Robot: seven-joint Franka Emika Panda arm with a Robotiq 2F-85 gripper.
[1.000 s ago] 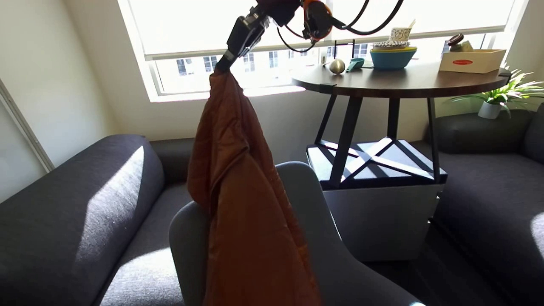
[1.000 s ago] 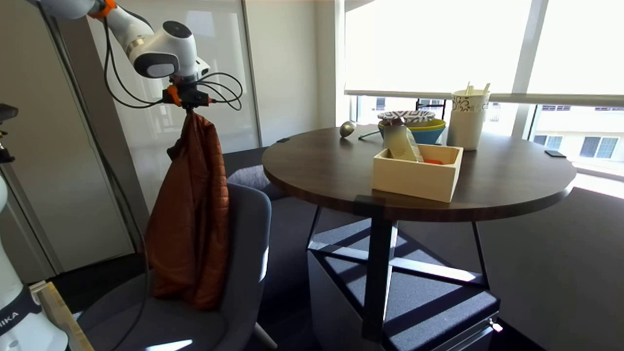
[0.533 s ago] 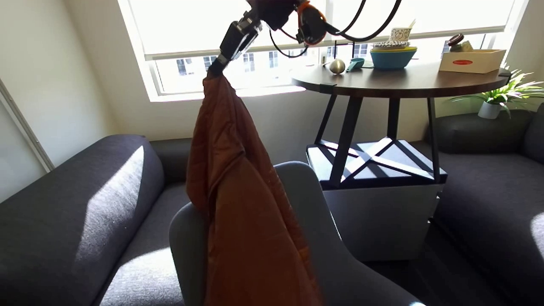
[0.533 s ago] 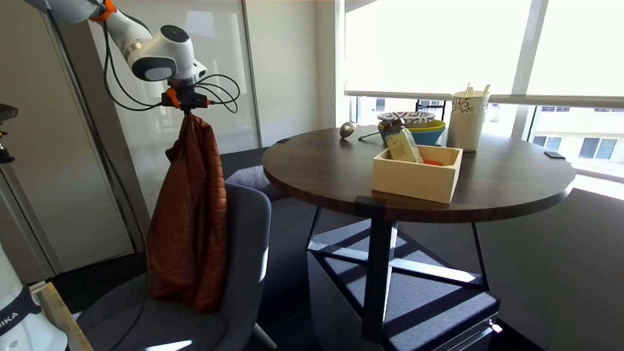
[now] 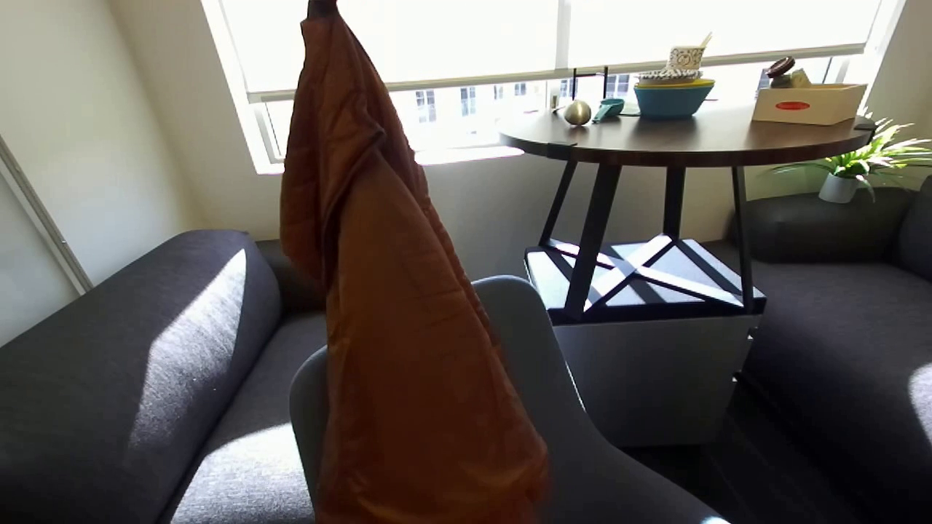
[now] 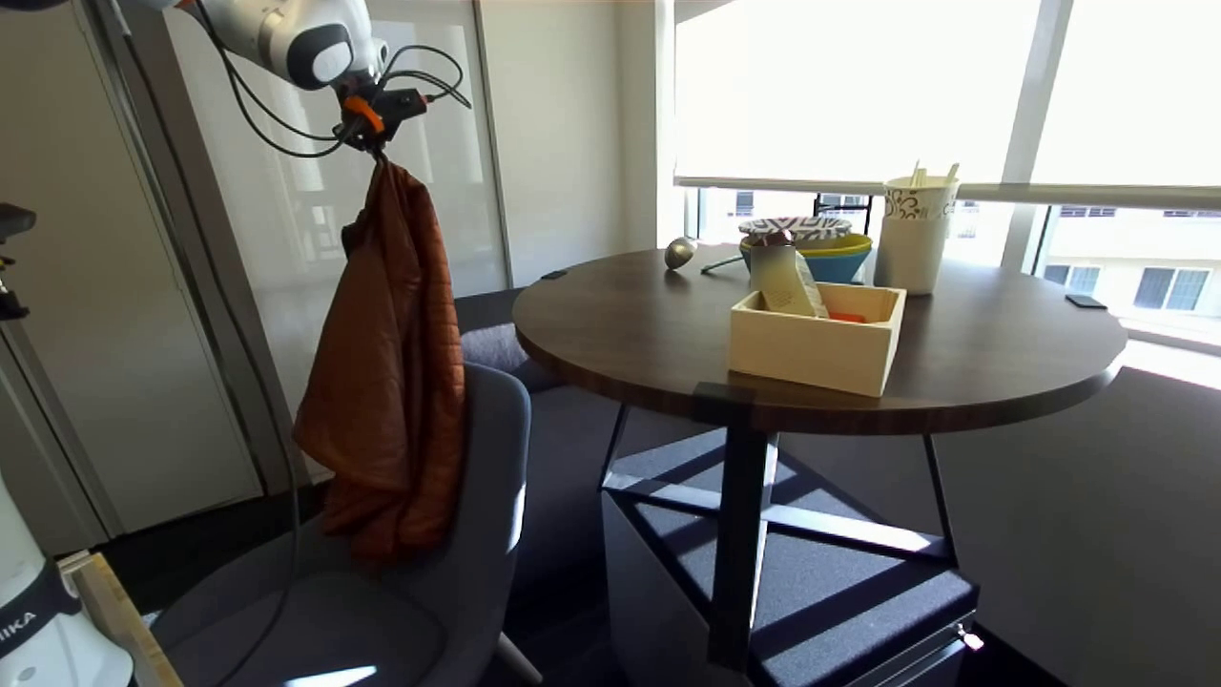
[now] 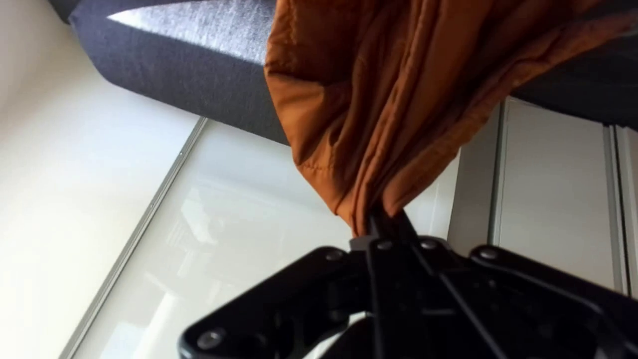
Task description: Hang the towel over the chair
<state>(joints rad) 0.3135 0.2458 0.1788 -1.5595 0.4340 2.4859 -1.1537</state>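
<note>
The towel is an orange-brown quilted cloth. It hangs in long folds in both exterior views and fills the top of the wrist view. My gripper is shut on its top end, and the fingertips are partly hidden by the folds. In an exterior view the gripper is high above the grey chair. The towel hangs on the seat side of the chair's backrest, close to it; I cannot tell if they touch. Its lower end is bunched above the seat.
A round dark table stands beside the chair, bearing a wooden box, bowls and a tall cup. A dark grey sofa lies behind the chair. A cable hangs near the robot base.
My gripper has risen and tilted, lifting the towel. The towel's lower end has come up from near the seat and swings slightly. The chair has not moved.
</note>
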